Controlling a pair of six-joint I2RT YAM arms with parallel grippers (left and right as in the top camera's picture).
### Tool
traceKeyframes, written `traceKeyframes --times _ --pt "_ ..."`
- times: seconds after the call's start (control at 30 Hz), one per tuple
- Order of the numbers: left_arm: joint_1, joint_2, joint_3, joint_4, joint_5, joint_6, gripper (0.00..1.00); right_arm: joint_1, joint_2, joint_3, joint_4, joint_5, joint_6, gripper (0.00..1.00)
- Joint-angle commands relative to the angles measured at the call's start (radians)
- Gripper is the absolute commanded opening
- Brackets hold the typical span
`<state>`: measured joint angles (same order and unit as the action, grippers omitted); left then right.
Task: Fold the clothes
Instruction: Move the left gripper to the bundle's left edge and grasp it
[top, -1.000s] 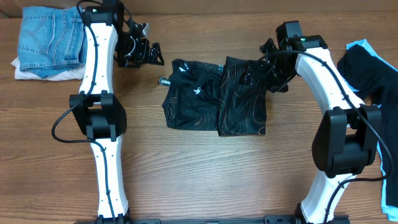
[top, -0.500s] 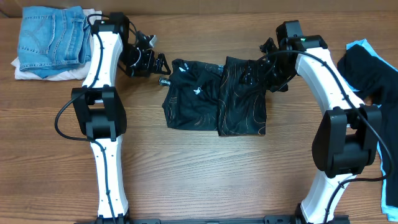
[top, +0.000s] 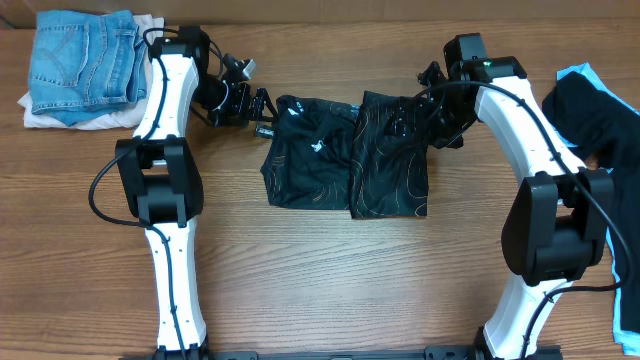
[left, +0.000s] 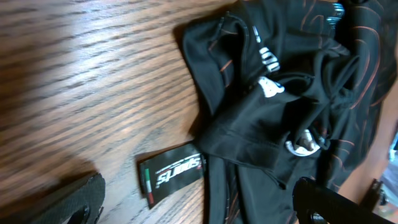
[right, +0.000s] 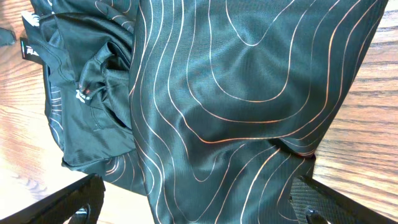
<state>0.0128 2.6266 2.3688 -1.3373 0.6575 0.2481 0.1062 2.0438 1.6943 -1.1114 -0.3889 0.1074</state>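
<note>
Because the jersey (top: 345, 155) looks light, limp and slippery, pinch a doubled hem edge; left gripper (top: 262, 110) and right gripper (top: 415, 122) stand apart, empty.

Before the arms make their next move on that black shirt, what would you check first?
1. Left gripper open: ok, its fingers stand wide apart, either side of the tag.
2. Right gripper open: ok, spread over the patterned fold.
3. Jersey lying flat: not ok, the half by the tag is bunched.
4. Either gripper touching cloth: cannot tell.
5. Other clothes apart from the jersey: ok, jeans and the black-and-blue garment lie at opposite table edges.
</note>
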Motion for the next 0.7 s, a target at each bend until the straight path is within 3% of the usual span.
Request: traceKeyframes --times 0.0,0.67 --pt "-0.014 0.023 -0.069 0.004 0.009 0.029 1.00 0.003 -0.027 0.008 0.003 -0.004 0.002 1.00" --pt "-0.116 0.023 -0.259 0.058 0.041 -0.017 1.00 0.003 -0.027 0.008 0.001 -0.004 0.002 1.00"
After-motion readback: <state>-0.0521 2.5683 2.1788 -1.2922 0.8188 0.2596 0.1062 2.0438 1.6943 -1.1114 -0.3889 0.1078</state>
